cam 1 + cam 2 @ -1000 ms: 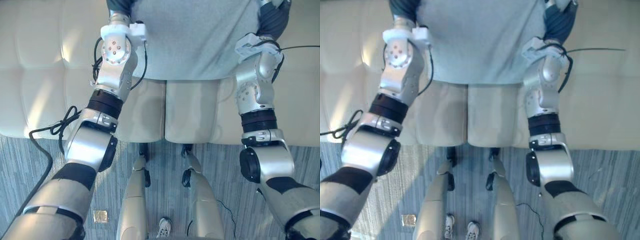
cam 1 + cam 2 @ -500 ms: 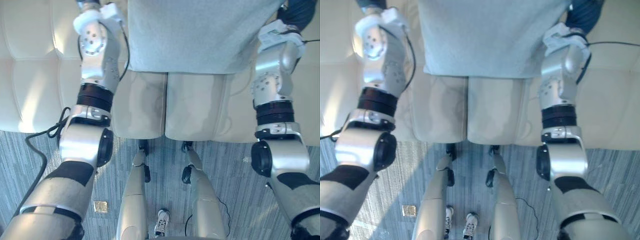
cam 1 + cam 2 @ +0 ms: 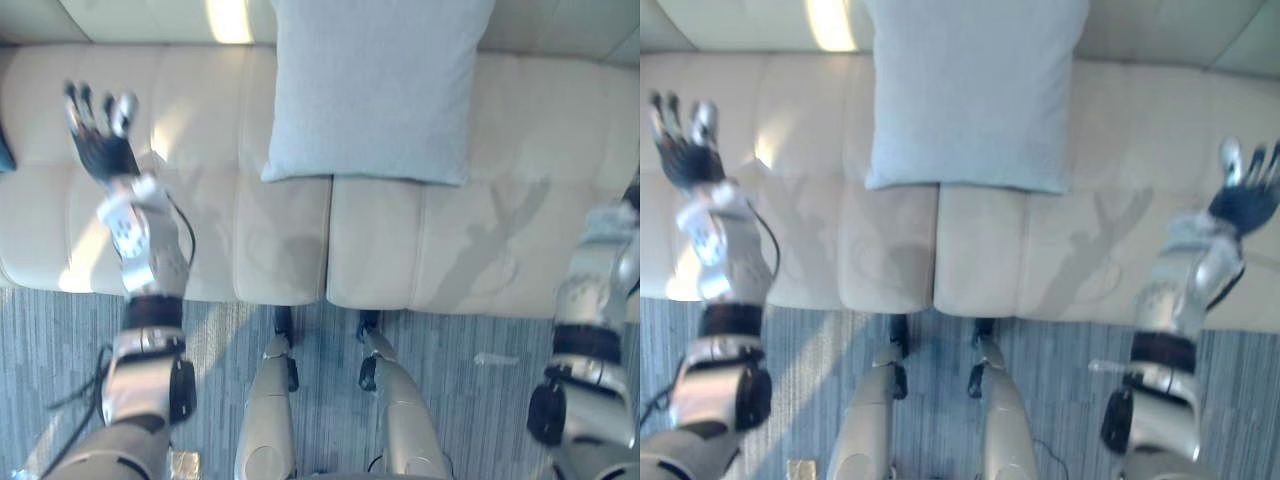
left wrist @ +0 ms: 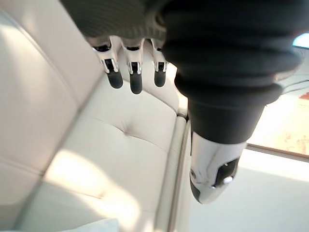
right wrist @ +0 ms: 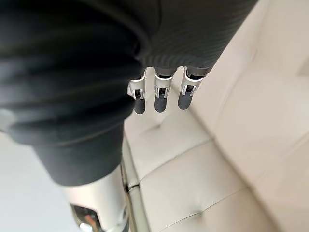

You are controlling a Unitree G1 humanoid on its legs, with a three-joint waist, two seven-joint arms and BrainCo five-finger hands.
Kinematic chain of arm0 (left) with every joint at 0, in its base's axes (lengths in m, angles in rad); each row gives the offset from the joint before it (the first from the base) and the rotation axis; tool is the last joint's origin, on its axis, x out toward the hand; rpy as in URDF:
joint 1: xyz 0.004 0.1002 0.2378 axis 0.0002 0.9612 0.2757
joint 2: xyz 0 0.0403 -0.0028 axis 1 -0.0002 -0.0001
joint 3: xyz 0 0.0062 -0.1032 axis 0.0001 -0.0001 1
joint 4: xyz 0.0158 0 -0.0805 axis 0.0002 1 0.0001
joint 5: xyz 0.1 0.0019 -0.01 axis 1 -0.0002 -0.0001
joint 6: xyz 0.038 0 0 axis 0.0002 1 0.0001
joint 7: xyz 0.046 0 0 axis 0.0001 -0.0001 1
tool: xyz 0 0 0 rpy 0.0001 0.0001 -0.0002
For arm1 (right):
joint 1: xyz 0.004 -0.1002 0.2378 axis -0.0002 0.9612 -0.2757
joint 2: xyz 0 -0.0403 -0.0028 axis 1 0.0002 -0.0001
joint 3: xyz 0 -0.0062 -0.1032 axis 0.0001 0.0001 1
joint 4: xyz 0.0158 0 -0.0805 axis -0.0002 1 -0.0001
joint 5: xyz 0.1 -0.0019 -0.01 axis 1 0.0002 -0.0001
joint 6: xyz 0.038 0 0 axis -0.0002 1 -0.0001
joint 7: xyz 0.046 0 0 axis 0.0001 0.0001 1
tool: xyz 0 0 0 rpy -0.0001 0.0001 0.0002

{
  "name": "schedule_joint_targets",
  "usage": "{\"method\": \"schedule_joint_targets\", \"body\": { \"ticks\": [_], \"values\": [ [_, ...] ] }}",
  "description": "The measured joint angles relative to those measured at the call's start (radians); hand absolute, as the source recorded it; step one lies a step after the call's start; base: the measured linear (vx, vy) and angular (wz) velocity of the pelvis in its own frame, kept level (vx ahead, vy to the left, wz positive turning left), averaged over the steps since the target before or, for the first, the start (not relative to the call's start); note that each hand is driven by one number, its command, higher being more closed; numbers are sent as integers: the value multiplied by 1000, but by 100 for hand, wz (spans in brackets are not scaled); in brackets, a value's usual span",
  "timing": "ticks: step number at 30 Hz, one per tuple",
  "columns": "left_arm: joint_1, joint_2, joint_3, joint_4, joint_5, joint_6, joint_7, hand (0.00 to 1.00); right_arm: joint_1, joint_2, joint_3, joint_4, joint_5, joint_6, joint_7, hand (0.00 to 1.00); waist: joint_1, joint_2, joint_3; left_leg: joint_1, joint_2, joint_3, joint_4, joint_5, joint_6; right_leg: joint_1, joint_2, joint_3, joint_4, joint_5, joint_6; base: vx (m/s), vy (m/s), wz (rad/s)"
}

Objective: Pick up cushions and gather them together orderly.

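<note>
While one cushion [image 3: 372,90] rests, left robot hand [image 3: 100,152] and right robot hand [image 3: 1244,200] seem splayed.

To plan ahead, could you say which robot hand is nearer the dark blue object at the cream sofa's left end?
Left. The left robot hand hovers beside the dark blue object; the right robot hand is past the pale grey cushion.

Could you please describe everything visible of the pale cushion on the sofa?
The cushion is pale grey-blue, roughly square, with a plain woven-looking cover and soft corners. It sits mid-way along the cream tufted sofa, its lower edge across the seam between two seat pads, apparently leaning on the backrest; its top edge is out of frame. Only the sofa touches it: the open left hand and right hand are well clear on either side.
</note>
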Motion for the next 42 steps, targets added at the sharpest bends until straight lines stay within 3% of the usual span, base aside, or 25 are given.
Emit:
{"method": "schedule_joint_targets", "body": {
  "ticks": [3,6,11,14,23,25,29,30,31,32,33,36,37,38,40,41,42],
  "values": [
    [242,-103,-90,17,94,36,-70,0,206,137,59,1,-100,35,60,0,1,-15,-63,100,3,20,-22,-20,5,70,3,7,24,-42,8,71,-15,-12],
    [370,-167,-127,140,192,70,-126,0,339,212,117,82,-184,57,112,0,-4,-12,-134,190,4,25,-42,-31,7,146,4,6,30,-70,12,84,0,-4],
    [436,-210,-103,425,311,116,-150,0,386,258,154,353,-280,111,162,0,-6,7,-217,301,-3,26,-76,-44,2,253,3,5,-1,-83,25,62,29,2],
    [453,-211,-77,566,378,140,-149,0,375,261,153,522,-342,140,175,0,-8,20,-248,343,-10,22,-104,-44,3,316,3,4,-66,-59,36,40,49,3],
    [470,-187,-32,662,459,164,-167,0,347,232,151,714,-416,174,187,0,-17,17,-254,440,-49,14,-130,-47,8,465,-9,19,-206,15,57,45,48,0],
    [465,-184,-32,662,464,169,-168,0,323,226,151,726,-416,178,186,0,-17,12,-247,438,-53,18,-128,-48,9,454,-14,30,-194,16,58,-21,34,-17],
    [390,-168,-46,661,468,174,-164,0,227,226,180,719,-416,183,184,0,-18,-6,-188,346,-56,47,-26,-69,32,304,-37,57,-20,9,62,-139,32,-24],
    [367,-170,-44,658,468,176,-163,0,224,226,201,711,-416,184,182,0,-10,-9,-187,322,-47,54,-3,-71,42,297,-39,74,-36,36,101,-130,34,-10],
    [358,-174,-42,653,468,176,-163,0,222,227,206,704,-416,187,182,0,-4,2,-183,310,-32,67,-2,-66,50,294,-42,77,-15,15,98,-158,77,6],
    [342,-180,-29,647,468,175,-161,0,208,234,221,699,-416,189,181,0,-8,7,-172,299,-26,48,15,-65,51,266,-63,62,209,-108,69,-114,52,24],
    [343,-179,-26,625,465,175,-158,0,220,241,237,700,-416,192,180,0,-8,4,-174,292,-27,31,44,-64,51,264,-94,58,396,-196,105,-88,-4,37],
    [347,-174,-23,595,455,174,-140,0,219,263,240,697,-417,193,164,0,3,-30,-195,203,-27,-3,137,-61,49,336,-154,82,511,-274,160,-107,-183,42],
    [348,-177,-22,591,453,174,-137,0,213,267,241,696,-417,193,161,0,5,-42,-200,168,-21,-9,172,-58,45,360,-161,100,507,-297,172,-246,-306,28],
    [347,-186,-21,591,443,175,-136,0,196,269,241,687,-418,193,157,0,18,-36,-197,132,-7,-10,205,-49,30,379,-142,115,462,-349,184,-277,-276,13],
    [344,-224,-18,593,426,176,-124,0,187,259,241,657,-418,192,144,0,42,-6,-189,121,32,-13,186,-12,-6,420,-100,70,354,-401,140,-318,-265,-6],
    [353,-250,-28,596,418,176,-123,0,188,254,243,648,-418,192,141,0,54,12,-188,117,51,-21,157,25,-21,440,-75,26,301,-429,91,-350,-249,17],
    [358,-271,-44,601,417,180,-126,0,192,248,247,630,-418,192,135,0,47,32,-183,113,74,-34,123,62,-21,430,-55,-12,318,-429,77,-353,-239,38]
  ]
}}
